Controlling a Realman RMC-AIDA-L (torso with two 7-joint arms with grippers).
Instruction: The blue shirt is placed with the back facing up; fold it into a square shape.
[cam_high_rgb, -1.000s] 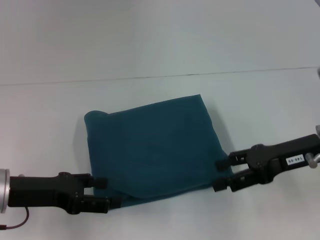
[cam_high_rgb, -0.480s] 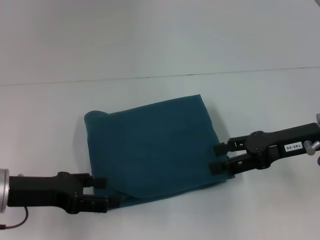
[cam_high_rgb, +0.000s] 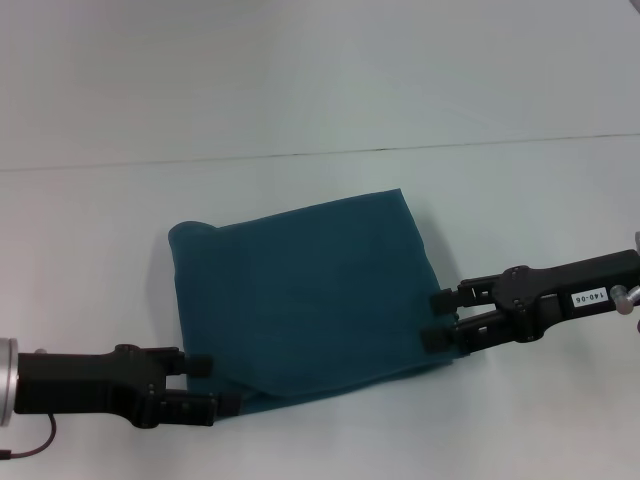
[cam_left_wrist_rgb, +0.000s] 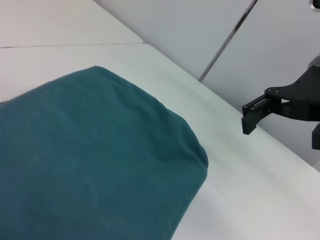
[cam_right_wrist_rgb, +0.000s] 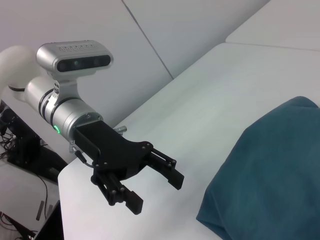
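The white table (cam_high_rgb: 90, 250) fills most of what I can see, with a pale wall behind it and a thin dark seam where the two meet. In the middle of the table lies the blue shirt (cam_high_rgb: 300, 300), already folded into a roughly square, slightly skewed bundle, plain side up, with a rounded fold along its far left edge. The right gripper (cam_high_rgb: 438, 318) reaches in from the right at the shirt's near right corner; its two black fingers are parted wide, one above the other, with the tips over the cloth's edge, and they pinch no fabric. The left gripper (cam_high_rgb: 210, 385) lies low at the shirt's near left corner, fingers spread apart, the tips at the hem. In the right wrist view that left gripper (cam_right_wrist_rgb: 155, 185) is plainly open and holds nothing, standing just beside the cloth.
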